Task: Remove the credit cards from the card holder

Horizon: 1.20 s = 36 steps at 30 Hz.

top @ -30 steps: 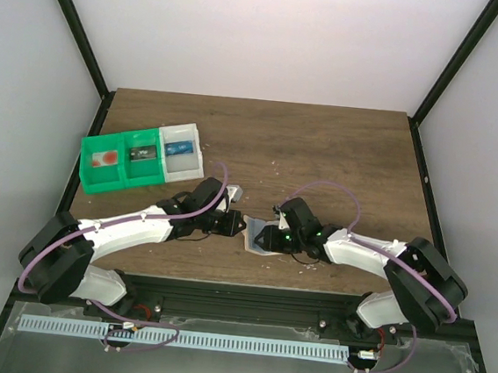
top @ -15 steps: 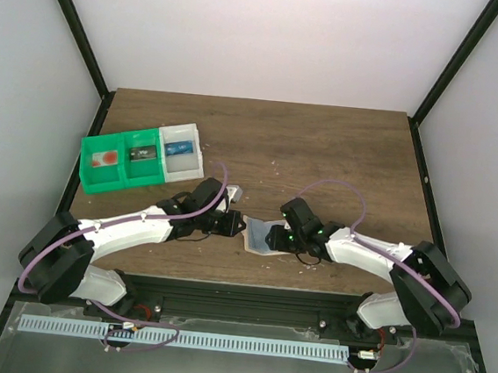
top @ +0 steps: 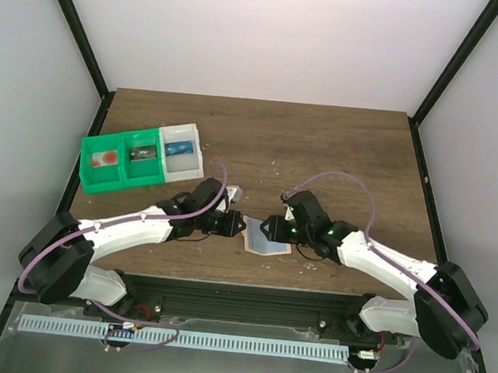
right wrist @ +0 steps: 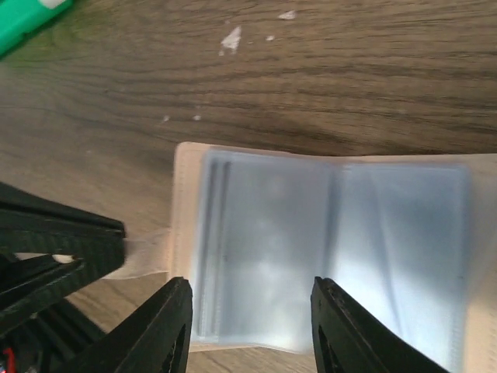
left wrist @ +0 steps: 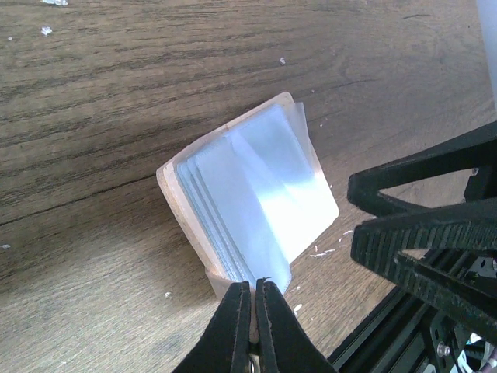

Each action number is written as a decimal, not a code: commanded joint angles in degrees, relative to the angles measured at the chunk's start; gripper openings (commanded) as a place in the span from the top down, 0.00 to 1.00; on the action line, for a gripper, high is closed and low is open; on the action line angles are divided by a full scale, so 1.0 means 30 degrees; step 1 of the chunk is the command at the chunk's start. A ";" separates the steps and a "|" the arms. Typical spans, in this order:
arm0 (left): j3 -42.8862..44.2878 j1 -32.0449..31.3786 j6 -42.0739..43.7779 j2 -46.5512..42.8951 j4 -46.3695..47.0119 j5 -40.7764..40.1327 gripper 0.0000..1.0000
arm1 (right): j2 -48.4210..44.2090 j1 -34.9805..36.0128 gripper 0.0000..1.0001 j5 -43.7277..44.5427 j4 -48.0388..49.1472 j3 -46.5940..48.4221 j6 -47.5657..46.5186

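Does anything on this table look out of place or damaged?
Small white flecks lie scattered on the brown wooden table around the open tan card holder, like debris. Nothing else stands out.

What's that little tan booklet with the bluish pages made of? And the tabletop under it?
The cover of the flat tan card holder looks like matte leather or imitation, going by its soft rounded edge. Its pale bluish pages look like glossy clear plastic: they shine and show through. The brown tabletop shows wood grain, possibly laminate.
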 commanded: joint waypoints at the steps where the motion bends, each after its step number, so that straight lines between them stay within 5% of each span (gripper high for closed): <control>1: -0.0057 -0.0078 -0.0134 -0.0338 0.0448 0.0025 1.00 | 0.0442 0.0259 0.58 -0.2102 0.1627 -0.0241 -0.0022; 14: 0.0172 -0.0078 -0.0148 -0.0277 0.0180 0.0071 1.00 | 0.2986 0.1680 0.69 -0.2835 0.2408 -0.0085 0.0155; 36: 0.0180 -0.0068 -0.0252 -0.0202 0.0198 -0.0016 1.00 | 0.2835 0.1684 0.95 0.0535 -0.0095 0.0182 -0.0027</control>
